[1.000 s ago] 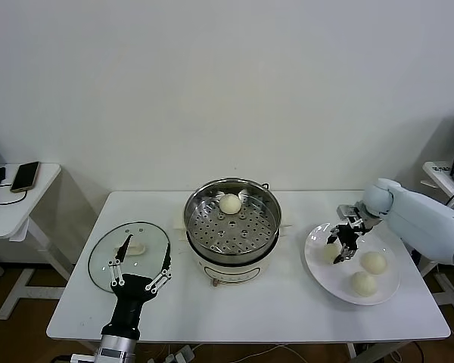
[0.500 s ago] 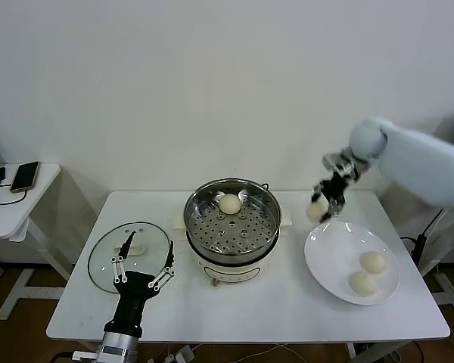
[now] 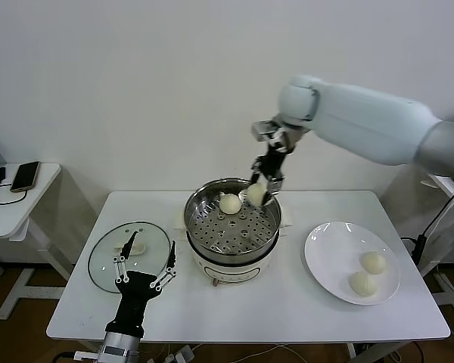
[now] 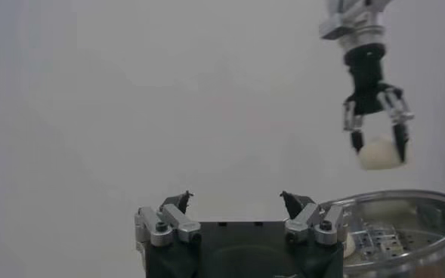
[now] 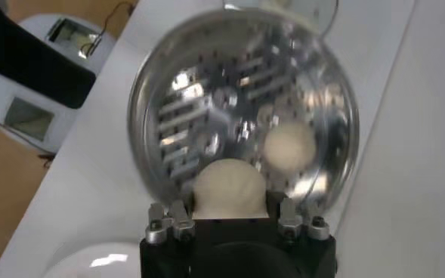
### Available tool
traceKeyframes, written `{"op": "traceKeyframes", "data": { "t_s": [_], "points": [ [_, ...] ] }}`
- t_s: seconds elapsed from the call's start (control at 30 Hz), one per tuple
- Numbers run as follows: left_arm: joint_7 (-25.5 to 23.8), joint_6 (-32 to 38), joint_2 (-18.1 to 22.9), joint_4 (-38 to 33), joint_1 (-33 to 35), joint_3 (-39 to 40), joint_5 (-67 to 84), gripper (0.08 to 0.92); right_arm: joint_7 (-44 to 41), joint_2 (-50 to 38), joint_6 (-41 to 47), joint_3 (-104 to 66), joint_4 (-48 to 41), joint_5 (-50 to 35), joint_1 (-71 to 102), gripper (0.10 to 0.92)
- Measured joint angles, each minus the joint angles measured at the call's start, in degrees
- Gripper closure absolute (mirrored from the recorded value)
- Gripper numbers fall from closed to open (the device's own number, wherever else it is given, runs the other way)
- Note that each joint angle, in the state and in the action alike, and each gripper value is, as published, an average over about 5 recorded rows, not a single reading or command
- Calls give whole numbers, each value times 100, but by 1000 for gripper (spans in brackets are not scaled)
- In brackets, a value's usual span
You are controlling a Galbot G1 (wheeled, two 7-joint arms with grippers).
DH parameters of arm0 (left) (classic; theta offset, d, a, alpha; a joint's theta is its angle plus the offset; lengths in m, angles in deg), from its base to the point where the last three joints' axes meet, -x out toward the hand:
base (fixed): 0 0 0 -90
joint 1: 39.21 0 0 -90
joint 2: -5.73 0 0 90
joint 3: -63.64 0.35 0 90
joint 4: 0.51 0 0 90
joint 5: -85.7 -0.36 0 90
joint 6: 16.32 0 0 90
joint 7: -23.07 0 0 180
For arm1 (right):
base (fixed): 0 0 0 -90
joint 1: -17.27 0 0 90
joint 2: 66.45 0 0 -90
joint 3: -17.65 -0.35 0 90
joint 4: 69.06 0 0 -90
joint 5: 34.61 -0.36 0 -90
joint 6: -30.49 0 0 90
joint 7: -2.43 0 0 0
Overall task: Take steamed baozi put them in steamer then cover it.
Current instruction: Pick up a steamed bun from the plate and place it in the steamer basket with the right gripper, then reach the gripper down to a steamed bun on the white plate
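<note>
My right gripper (image 3: 260, 190) is shut on a cream-white baozi (image 3: 256, 194) and holds it over the far right part of the steel steamer (image 3: 232, 223). In the right wrist view the held baozi (image 5: 230, 189) sits between the jaws above the perforated tray (image 5: 207, 128). One baozi (image 3: 229, 203) lies in the steamer at the back, also in the right wrist view (image 5: 290, 147). Two baozi (image 3: 373, 262) (image 3: 363, 283) lie on the white plate (image 3: 329, 257). The glass cover (image 3: 129, 253) lies flat at the table's left. My left gripper (image 3: 145, 274) is open just in front of it.
The white table's front edge (image 3: 250, 333) runs before me. A side table (image 3: 7, 200) with a phone (image 3: 24, 175) stands at the far left. The steamer rests on its white base (image 3: 227, 271). The left wrist view shows the steamer's rim (image 4: 403, 227) and the right gripper with its bun (image 4: 379, 153).
My right gripper took a baozi from the plate, lifted it, and carried it left to above the steamer. The plate now holds two. The left arm barely moved.
</note>
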Motion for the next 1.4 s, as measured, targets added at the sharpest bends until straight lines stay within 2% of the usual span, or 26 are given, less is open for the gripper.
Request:
{"op": "traceKeyframes", "data": {
  "t_s": [0.3, 0.67, 0.83, 1.1, 1.4],
  "points": [
    [13, 18, -14, -38, 29, -32, 13, 177, 339, 790, 219, 169, -443, -142, 384, 389],
    [16, -1, -12, -44, 4, -32, 18, 177, 625, 1282, 284, 177, -978, -116, 892, 382],
    [18, -2, -9, -38, -4, -35, 19, 177, 732, 1411, 292, 168, -1127, -96, 1048, 345],
    [23, 2, 10, -43, 35, -80, 19, 177, 786, 1396, 326, 150, -1132, -46, 1089, 210],
    [24, 13, 28, -38, 54, -66, 5, 177, 588, 890, 270, -43, -620, 130, 666, 203]
  ]
}}
